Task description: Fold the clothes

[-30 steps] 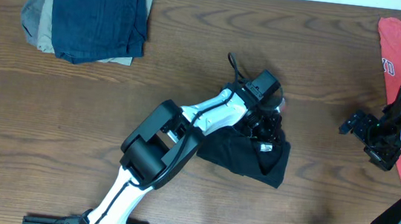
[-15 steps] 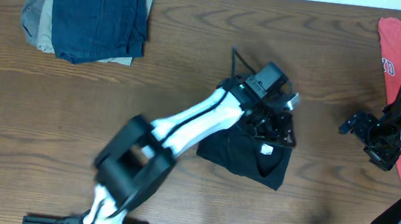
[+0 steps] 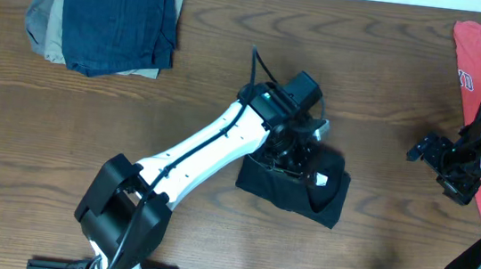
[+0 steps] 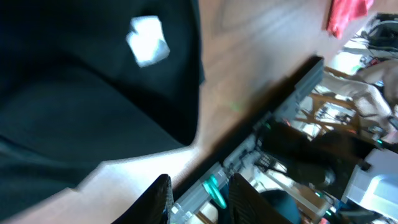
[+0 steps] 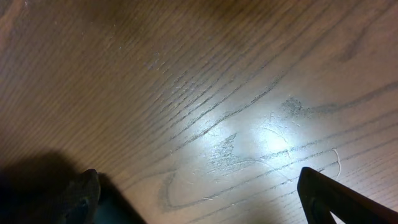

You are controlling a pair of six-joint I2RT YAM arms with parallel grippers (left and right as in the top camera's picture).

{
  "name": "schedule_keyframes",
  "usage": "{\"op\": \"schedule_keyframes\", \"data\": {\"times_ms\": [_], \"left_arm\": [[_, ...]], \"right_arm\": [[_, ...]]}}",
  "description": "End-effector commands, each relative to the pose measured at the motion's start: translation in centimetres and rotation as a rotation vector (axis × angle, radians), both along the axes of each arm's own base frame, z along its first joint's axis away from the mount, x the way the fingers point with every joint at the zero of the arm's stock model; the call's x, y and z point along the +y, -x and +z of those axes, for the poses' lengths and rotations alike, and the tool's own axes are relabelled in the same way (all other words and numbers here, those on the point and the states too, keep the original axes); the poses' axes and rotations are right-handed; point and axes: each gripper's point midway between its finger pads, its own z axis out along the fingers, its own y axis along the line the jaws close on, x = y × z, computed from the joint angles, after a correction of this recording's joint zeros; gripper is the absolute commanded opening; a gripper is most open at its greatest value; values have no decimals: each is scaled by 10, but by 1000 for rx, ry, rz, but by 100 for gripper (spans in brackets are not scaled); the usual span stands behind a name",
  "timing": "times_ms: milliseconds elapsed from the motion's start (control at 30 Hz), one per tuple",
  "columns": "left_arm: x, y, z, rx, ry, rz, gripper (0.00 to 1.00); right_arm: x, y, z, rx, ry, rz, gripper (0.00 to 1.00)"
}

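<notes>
Since a second ago my left arm has swung its elbow out toward the dark blue folded stack (image 3: 114,18), and the wrist has slid a little that way too. This uncovers the end of the black T-shirt (image 3: 292,195) farthest from the stack. The shirt itself has hardly shifted, and my right arm has not moved.

My left end effector (image 4: 202,196) hangs over the shirt's far edge. Its fingers are parted only narrowly with no cloth between them, so it holds nothing. My right end effector (image 5: 208,198) stands wide over bare bench (image 3: 228,79), well beyond the shirt from the stack.

The shirt lies as a compact folded bundle, well apart from the stack and nearer to me.

I judge it light, thin and limp. It will sag and drag rather than keep its shape, and the layers can slide over one another. A pinch at a corner or along a doubled edge, taking all the layers, should hold better than a grab in the middle.

Its long axis runs across the bench, away from the stack, with the far end tilted slightly toward me. The white neck label (image 3: 321,180) sits near that far end, so I guess the collar points that way, though the folds hide it.
</notes>
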Motion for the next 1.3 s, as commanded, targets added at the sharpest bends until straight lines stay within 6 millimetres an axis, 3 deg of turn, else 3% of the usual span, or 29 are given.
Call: {"op": "schedule_keyframes", "data": {"times_ms": [0, 100, 367, 500, 667, 733, 900, 1000, 1133, 1267], "left_arm": [[1, 0, -19, -46, -7, -48, 32], [-10, 14, -33, -1, 54, -73, 32], [-20, 42, -106, 127, 77, -50, 33], [-39, 64, -122, 215, 169, -106, 33], [-63, 80, -146, 207, 206, -150, 33], [-71, 83, -149, 198, 220, -155, 39], [-78, 80, -141, 188, 235, -144, 40], [-79, 77, -127, 178, 247, -140, 40], [-83, 74, -88, 129, 306, -150, 40], [-85, 64, -32, 46, 406, -148, 42]], "right_arm": [[-3, -2, 4, -12, 7, -16, 99], [-3, -2, 4, -12, 7, -16, 99], [-3, -2, 4, -12, 7, -16, 99], [-3, -2, 4, -12, 8, -15, 99], [-3, -2, 4, -12, 7, -16, 99], [-3, -2, 4, -12, 7, -15, 99], [-3, -2, 4, -12, 8, -15, 99], [-3, -2, 4, -12, 8, -14, 99], [-3, -2, 4, -12, 7, -15, 99], [-3, -2, 4, -12, 8, -15, 99]]}}
